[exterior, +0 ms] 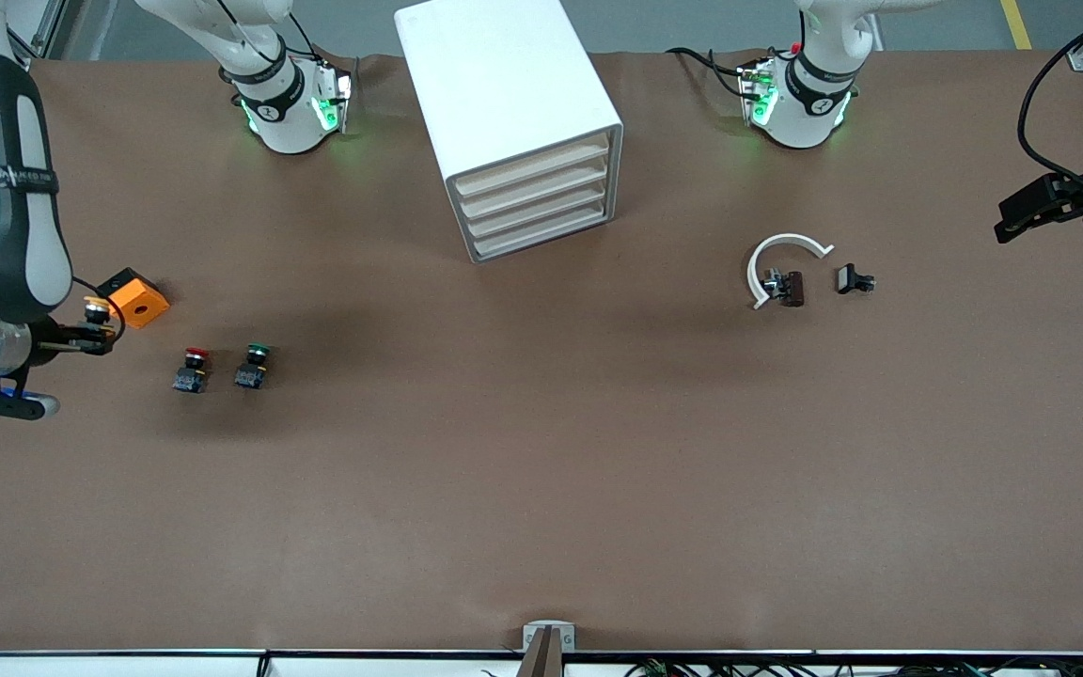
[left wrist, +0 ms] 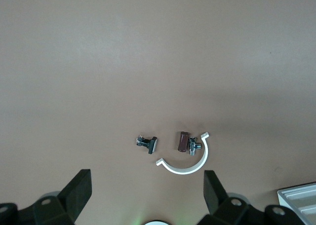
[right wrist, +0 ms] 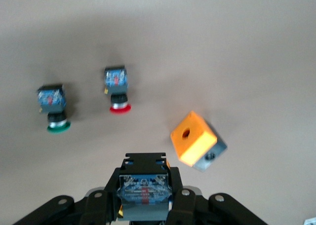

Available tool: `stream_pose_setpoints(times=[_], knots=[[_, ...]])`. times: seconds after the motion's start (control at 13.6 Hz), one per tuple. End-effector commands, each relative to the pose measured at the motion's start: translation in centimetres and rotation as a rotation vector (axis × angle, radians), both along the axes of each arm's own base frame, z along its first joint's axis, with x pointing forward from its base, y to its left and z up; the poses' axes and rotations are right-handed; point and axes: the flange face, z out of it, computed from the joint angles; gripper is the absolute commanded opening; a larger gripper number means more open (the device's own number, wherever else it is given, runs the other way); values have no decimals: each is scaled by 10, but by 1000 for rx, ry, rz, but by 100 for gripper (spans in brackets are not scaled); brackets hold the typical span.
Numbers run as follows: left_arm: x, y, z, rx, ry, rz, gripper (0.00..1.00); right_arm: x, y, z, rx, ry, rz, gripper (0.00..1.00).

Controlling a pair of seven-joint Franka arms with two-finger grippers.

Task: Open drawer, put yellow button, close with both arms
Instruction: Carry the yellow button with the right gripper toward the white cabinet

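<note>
The white cabinet [exterior: 504, 85] stands between the two arm bases. Its uppermost drawer [exterior: 532, 168] sits flush with the three drawers below it. My right gripper [exterior: 90, 334] is shut on the yellow button [exterior: 96, 307] well above the table at the right arm's end, beside the orange cube [exterior: 139, 301]. In the right wrist view the button's blue base [right wrist: 144, 191] fills the space between the fingers of the right gripper [right wrist: 144, 198]. My left gripper [exterior: 1012, 218] hangs open over the left arm's end of the table. The left wrist view shows the left gripper [left wrist: 146, 198] with nothing in it.
A red-capped button [exterior: 192, 369] and a green-capped button [exterior: 253, 365] stand nearer the front camera than the orange cube. Toward the left arm's end lie a white C-shaped ring [exterior: 772, 259], a brown part [exterior: 791, 288] and a small black part [exterior: 854, 279].
</note>
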Motion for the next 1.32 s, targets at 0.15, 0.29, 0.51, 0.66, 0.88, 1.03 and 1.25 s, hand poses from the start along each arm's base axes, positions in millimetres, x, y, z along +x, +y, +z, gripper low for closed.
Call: stream_pose_setpoints(times=[0.15,0.29,0.51,0.66,0.88,1.03,1.25], knots=[[-1,0,5,6,3,-8,100,-24,71,56,-76,45,-91,28],[-1,0,5,6,3,-7,100,-36,102,77,-107,60,-112,28],[-1,1,5,6,3,-5,100,-53,150,107,-163,67,-156,28],[-1,1,5,6,3,-5,100,-60,182,125,-202,76,-184,28],[-1,2,5,6,3,-5,100,-74,242,144,-279,55,-219,27],[-1,1,5,6,3,-5,100,-88,286,152,-319,35,-239,24],[-1,2,5,6,4,-4,100,-110,344,163,-328,5,-324,24]])
